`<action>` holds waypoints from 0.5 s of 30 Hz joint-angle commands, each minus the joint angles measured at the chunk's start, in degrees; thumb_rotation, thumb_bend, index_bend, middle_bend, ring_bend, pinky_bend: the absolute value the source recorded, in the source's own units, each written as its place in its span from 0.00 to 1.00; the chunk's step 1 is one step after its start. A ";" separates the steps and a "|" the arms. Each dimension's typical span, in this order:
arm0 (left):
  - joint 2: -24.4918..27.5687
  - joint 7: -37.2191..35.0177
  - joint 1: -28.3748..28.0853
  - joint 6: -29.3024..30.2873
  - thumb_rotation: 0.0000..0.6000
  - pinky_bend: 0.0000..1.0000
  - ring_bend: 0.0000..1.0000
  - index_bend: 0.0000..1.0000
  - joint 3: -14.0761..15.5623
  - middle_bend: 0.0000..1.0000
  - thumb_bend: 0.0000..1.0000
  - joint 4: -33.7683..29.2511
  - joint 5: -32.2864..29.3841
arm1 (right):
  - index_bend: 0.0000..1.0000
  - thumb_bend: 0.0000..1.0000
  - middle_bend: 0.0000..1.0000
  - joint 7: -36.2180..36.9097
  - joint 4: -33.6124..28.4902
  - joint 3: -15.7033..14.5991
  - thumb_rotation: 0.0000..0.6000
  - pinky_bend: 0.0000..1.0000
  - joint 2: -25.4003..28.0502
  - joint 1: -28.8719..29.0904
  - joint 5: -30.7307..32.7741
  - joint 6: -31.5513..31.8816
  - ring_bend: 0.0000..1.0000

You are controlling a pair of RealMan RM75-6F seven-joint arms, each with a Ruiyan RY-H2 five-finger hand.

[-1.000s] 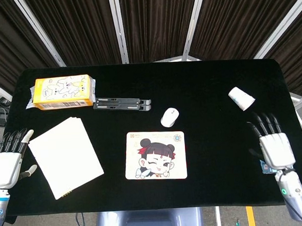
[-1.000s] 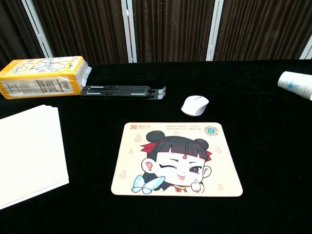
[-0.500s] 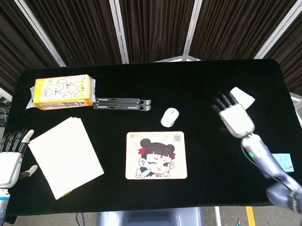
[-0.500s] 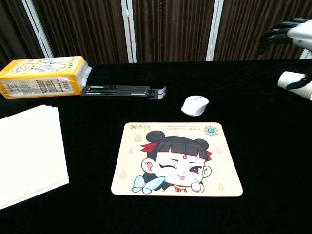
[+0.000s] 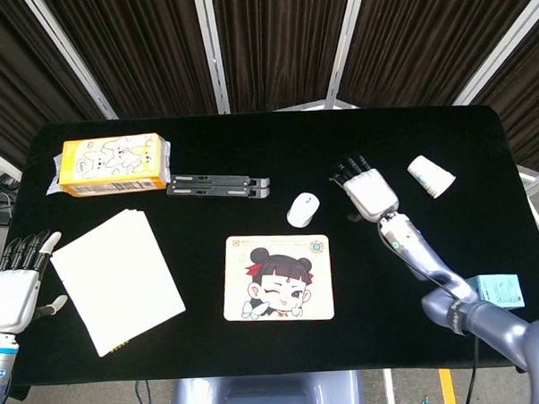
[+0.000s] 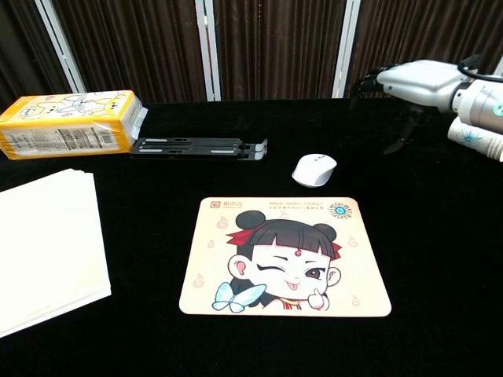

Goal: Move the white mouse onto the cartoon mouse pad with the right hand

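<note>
The white mouse [image 5: 303, 209] sits on the black table [image 5: 362, 278], just off the cartoon mouse pad [image 5: 278, 278] at about its 1 o'clock corner, close to the edge but not on it. The pad shows a winking girl with hair buns and a red mark on her forehead; a small red logo and a line of print run along its top edge, with a round green-and-blue emblem at the corner, all too small to read.

The right hand [image 5: 368, 190] hovers above the table at the mouse's 3 o'clock, near it but apart, palm down, fingers spread and holding nothing; in the chest view its thumb hangs downward. Beyond it, further toward 3 o'clock, a white paper cup [image 5: 431, 176] lies on its side with a faint blue pattern.

The left hand [image 5: 14, 289] hovers at the table's 9 o'clock edge, fingers apart, empty.

At the mouse's 9 o'clock lies a black folding stand [image 5: 219, 185], and past that a yellow tissue pack [image 5: 112, 164] with cartoon drawings; its side print is illegible. A stack of white paper [image 5: 116, 279] lies at the pad's 9 o'clock.
</note>
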 commanded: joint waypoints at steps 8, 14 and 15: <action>0.14 -0.02 -0.47 -1.26 1.00 0.00 0.00 0.00 -0.04 0.00 0.17 -0.57 -0.99 | 0.24 0.03 0.12 9.38 8.12 -3.12 1.00 0.00 -5.88 4.19 -1.77 -1.79 0.00; 0.11 0.16 -0.72 -1.83 1.00 0.00 0.00 0.00 -0.13 0.00 0.17 -0.81 -1.66 | 0.24 0.03 0.12 13.84 11.95 -5.46 1.00 0.00 -7.91 5.97 -3.51 -2.33 0.00; 0.09 0.21 -0.77 -1.95 1.00 0.00 0.00 0.00 -0.15 0.00 0.17 -0.86 -1.81 | 0.24 0.03 0.12 14.62 12.73 -5.65 1.00 0.00 -8.35 6.27 -3.55 -2.49 0.00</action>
